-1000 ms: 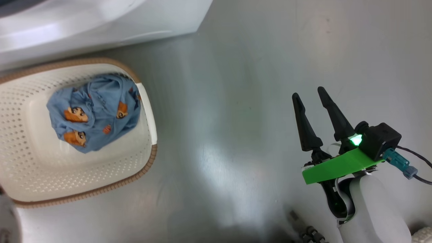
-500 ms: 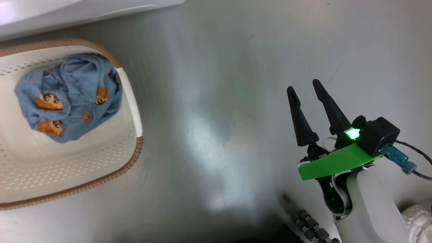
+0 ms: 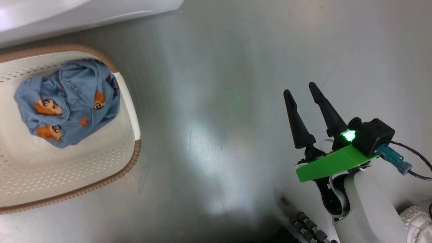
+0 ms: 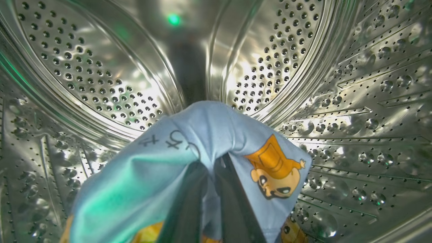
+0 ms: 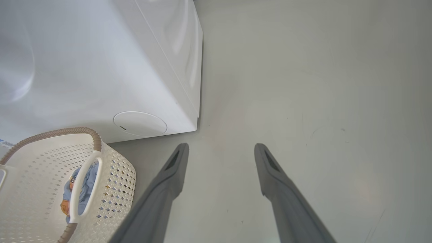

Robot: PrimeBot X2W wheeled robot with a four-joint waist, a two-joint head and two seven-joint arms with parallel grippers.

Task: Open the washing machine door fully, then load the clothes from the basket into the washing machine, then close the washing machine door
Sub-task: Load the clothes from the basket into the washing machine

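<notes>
My left claw (image 4: 216,175) is clamped shut on a blue cloth (image 4: 158,168) with a cartoon print. The fabric drapes over both fingers and hides the tips. Claw and cloth are inside the drum (image 4: 101,74) of the washing machine (image 5: 101,67), perforated steel all around the claw, back wall straight ahead of it. My right claw (image 3: 299,89) hangs wide open over bare grey floor (image 3: 219,101), nothing between its fingers. Well off to that claw's left the basket (image 3: 134,158) sits on the floor, more clothes (image 3: 67,101) bunched inside it. The machine's white body stands ahead-left of the right claw, just beyond the basket.
</notes>
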